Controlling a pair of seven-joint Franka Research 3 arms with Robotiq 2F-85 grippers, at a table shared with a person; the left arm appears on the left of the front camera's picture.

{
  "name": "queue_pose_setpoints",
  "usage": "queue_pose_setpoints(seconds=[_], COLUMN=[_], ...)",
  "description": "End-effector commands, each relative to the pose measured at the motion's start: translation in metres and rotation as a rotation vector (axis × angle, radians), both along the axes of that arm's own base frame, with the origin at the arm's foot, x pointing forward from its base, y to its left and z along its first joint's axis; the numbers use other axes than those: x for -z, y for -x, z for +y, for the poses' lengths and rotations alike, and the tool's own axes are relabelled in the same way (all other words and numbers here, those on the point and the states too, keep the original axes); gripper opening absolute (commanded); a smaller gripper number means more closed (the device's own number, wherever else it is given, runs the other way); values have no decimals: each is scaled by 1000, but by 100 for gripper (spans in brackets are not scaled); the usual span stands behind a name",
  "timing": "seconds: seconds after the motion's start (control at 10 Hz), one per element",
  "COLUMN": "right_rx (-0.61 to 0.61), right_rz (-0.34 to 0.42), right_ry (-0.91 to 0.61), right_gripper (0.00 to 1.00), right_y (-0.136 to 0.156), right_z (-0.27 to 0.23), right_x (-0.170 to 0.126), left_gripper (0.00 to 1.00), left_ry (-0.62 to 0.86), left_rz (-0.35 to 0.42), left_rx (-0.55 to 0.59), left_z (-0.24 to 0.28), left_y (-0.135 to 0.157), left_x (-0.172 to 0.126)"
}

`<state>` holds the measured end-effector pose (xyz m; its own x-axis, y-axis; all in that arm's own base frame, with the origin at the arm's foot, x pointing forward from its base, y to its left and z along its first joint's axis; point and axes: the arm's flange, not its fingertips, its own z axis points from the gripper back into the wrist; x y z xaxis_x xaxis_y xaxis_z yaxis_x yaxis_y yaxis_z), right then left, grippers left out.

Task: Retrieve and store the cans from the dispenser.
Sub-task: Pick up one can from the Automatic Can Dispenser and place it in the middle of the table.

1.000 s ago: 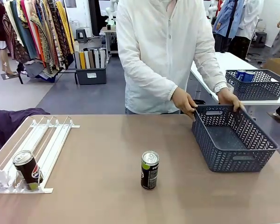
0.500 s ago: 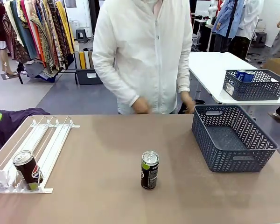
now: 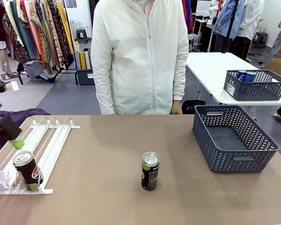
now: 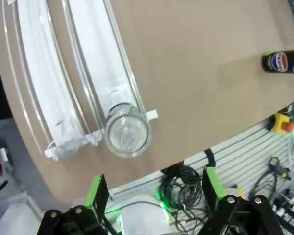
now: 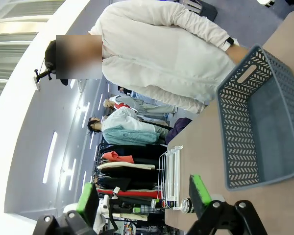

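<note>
The left gripper [image 4: 153, 192] is hovering over the dispenser [image 3: 51, 140], jaws wide and empty; the right gripper [image 5: 143, 196] is likewise gaping, holding nothing. One black can [image 3: 28, 169] is resting at the dispenser's stops, and a second can [image 3: 150, 170] is standing mid-table

The brown surface [image 3: 103, 150] carries the white dispenser [image 3: 44, 143] at left, one upright can [image 3: 150, 170] midway, a grey basket [image 3: 225, 161] at right.

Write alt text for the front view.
A black can stands upright mid-table, with a dispenser holding a tilted can at left and a grey basket at right. A person in white stands opposite; the left gripper hovers by the dispenser.
</note>
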<state>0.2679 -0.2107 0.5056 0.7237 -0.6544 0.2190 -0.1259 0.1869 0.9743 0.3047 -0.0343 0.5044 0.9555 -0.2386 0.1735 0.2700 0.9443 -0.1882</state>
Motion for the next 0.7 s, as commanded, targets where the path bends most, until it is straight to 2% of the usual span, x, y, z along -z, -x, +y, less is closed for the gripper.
queue_pose_setpoints(seconds=[0.0, 0.3, 0.6], right_rx=[7, 7, 7], right_rz=[-30, -30, -30], right_ry=[-11, -11, -11], right_gripper=[100, 100, 100], right_y=[-3, -3, -3], right_z=[1, 1, 1], right_x=[-3, -3, -3], left_gripper=[100, 100, 100], left_ry=[19, 14, -106], left_rz=[6, 5, 23], left_rx=[2, 6, -49], left_z=[17, 2, -5], left_y=[8, -1, -8], left_x=[-4, 0, 41])
